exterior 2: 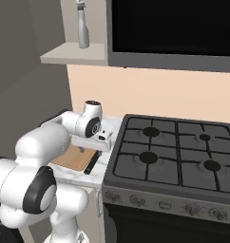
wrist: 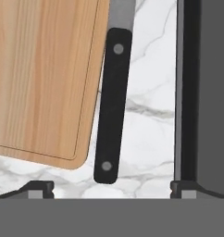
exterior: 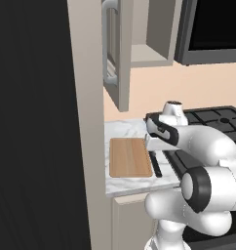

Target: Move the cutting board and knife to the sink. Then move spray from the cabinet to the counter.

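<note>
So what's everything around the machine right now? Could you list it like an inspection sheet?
Surface: white marble counter, beside a black stove.
Job's things: cutting board flat on the counter; knife along its edge, beside the stove; spray bottle upright on the open cabinet shelf.
Clutter: nothing seen.
Gripper: gripper open, above the knife handle, holding nothing.
Cables: nothing seen.
Surroundings: black microwave above the stove, peach wall.
</note>
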